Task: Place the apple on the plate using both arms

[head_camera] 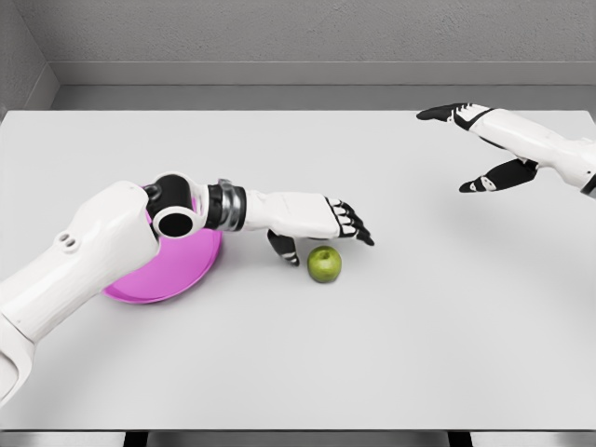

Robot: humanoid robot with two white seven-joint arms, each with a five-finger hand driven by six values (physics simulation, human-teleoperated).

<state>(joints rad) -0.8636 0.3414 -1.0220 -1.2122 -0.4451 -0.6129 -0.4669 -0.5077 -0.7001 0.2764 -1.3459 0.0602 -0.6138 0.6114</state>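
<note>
Meanwhile the left hand (321,223), fingers spread, hovers just above the green apple (324,264) beside the pink plate (172,276); the right hand (480,144) hangs open, well apart.

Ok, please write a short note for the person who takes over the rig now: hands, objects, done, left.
Left robot hand: open, holds nothing, just above and left of the green apple.
Right robot hand: open, raised at the far right, away from everything.
Apple: on the table, right of the pink plate, which the left arm partly covers.
Done: nothing grasped.
Left: grasp the apple, put it on the plate.
</note>
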